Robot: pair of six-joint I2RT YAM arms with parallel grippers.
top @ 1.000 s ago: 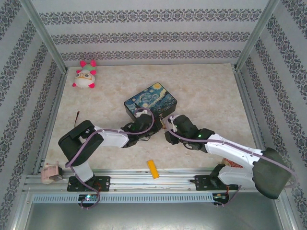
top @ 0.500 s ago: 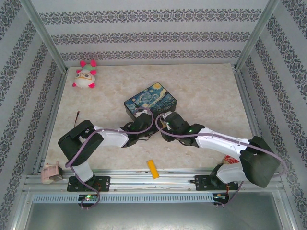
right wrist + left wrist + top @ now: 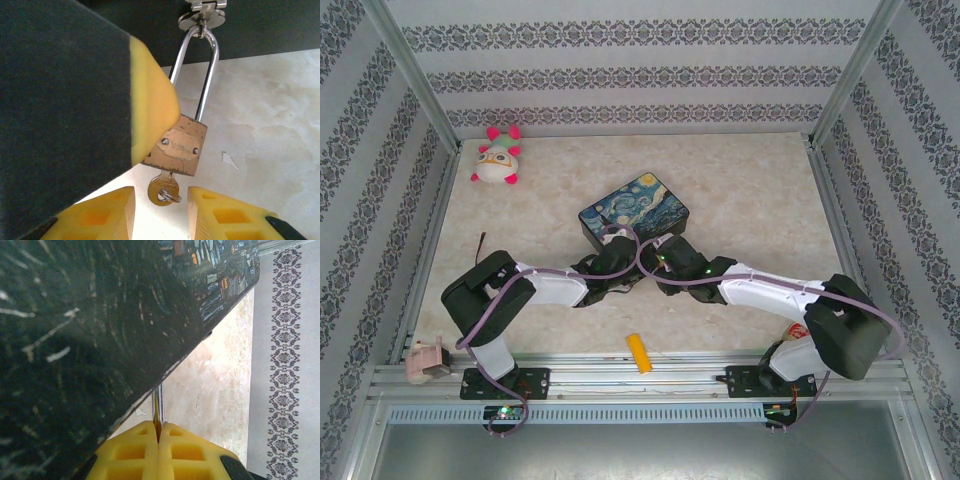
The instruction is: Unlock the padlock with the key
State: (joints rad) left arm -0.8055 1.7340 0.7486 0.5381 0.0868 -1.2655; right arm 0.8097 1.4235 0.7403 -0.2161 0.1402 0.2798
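1. Right gripper (image 3: 161,200) sits just below the padlock (image 3: 178,146), its two yellow fingers (image 3: 107,215) parted a little, with a narrow gap between them.
2. Standing here, I see the key (image 3: 163,191) seated in the underside of the padlock. Its round bow and small ring reach down into that gap, and neither finger appears to touch it.
3. The padlock's thin silver shackle (image 3: 200,70) is looped through the silver clasp (image 3: 202,18) on the dark side of the painted box (image 3: 270,25), over the marble-patterned table (image 3: 270,115).
4. Left gripper (image 3: 159,432) has its jaws pressed together. In its own wrist view a thin brass-coloured sliver runs up from between the pads, close beside the box's scuffed dark side. In the right wrist view its yellow pad (image 3: 150,110) lies against the padlock's left edge, so it appears to be pinching the lock.
5. From above, both arms meet at the near side of the box, mid-table.
6. A white plush toy (image 3: 498,158) with pink tips lies in the far left corner, and a yellow-orange block (image 3: 638,352) lies near the front edge between the arm bases. Both are well apart from the box.
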